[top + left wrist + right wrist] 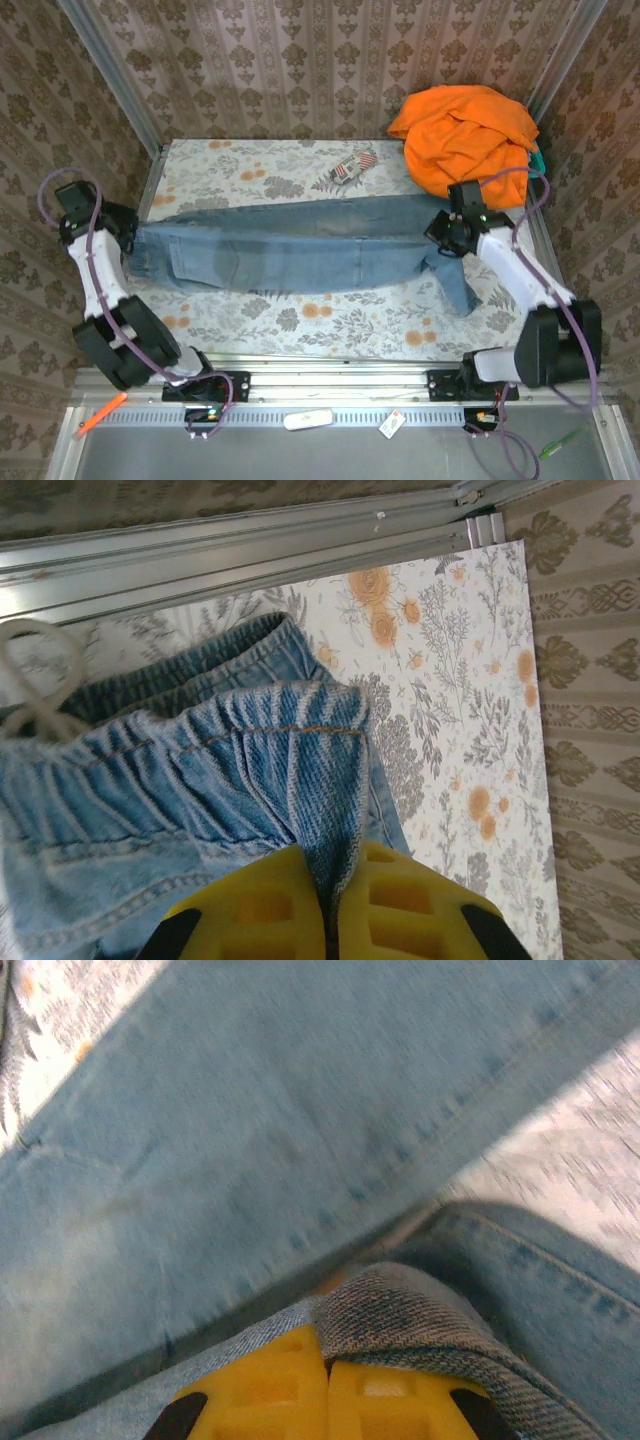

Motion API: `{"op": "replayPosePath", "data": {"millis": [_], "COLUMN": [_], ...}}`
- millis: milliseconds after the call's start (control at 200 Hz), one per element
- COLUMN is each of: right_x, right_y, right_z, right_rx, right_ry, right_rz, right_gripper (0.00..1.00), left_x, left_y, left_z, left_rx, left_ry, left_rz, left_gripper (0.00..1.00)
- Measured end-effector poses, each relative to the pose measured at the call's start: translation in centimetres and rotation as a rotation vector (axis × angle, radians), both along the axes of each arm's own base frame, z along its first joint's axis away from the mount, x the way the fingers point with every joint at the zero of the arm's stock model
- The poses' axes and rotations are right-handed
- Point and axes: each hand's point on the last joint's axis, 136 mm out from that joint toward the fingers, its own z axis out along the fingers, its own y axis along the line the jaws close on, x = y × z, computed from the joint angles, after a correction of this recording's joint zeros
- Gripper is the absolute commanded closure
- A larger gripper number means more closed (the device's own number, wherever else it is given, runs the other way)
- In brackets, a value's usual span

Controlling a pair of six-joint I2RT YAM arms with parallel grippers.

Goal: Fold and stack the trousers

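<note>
Floral-printed counter [250, 165] was spread beneath both arms, papered walls closing it in, and the trousers [300, 255] were laid out lengthwise across its middle, waist to the left and leg ends to the right. At the left end, the left pincer [132, 240] was closed on the gathered waistband [250, 730]. From the left wrist, a ridge of elastic denim was seen nipped between the yellow pads [260, 910], with a pale drawstring [35, 680] looped close by. Over on the right, the right pincer [447, 238] was clamped on a leg near its hem, a fold of denim pressed between its pads [270, 1380], while one leg end was splayed toward the near edge. An orange garment [465, 135] was heaped in the far right corner.

The first fold was judged to be in hand: both ends were gripped and nothing was yet doubled over. For the next move, it was judged that the raised near leg would have to be laid lengthwise over the far one. The cloth would need to be kept taut and the edges matched before anything was let go.
</note>
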Motion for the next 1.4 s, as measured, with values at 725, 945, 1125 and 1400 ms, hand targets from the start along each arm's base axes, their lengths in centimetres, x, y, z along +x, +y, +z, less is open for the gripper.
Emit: {"op": "replayPosePath", "data": {"millis": [725, 945, 1125, 1400], "right_x": [16.7, 16.1, 11.4, 1.1], "right_y": [1.6, 3.4, 9.7, 26.9], "right_z": [-2.8, -0.3, 4.4, 1.6], "right_rx": [-0.114, -0.136, -0.132, -0.085], "right_ry": [0.017, -0.014, -0.120, -0.103], "right_rz": [0.159, 0.213, 0.344, 0.809], "right_gripper": [0.65, 0.53, 0.55, 0.63], "left_x": [12.1, 11.5, 5.5, -4.6], "left_y": [2.2, 1.9, -3.7, -11.4], "left_z": [-6.6, -5.8, -2.8, -9.2], "left_rx": [0.071, 0.107, 0.157, 0.143], "left_ry": [0.108, 0.097, 0.046, 0.119], "left_rz": [-0.101, -0.140, -0.218, -0.370], "left_gripper": [0.38, 0.00, 0.10, 0.63]}}
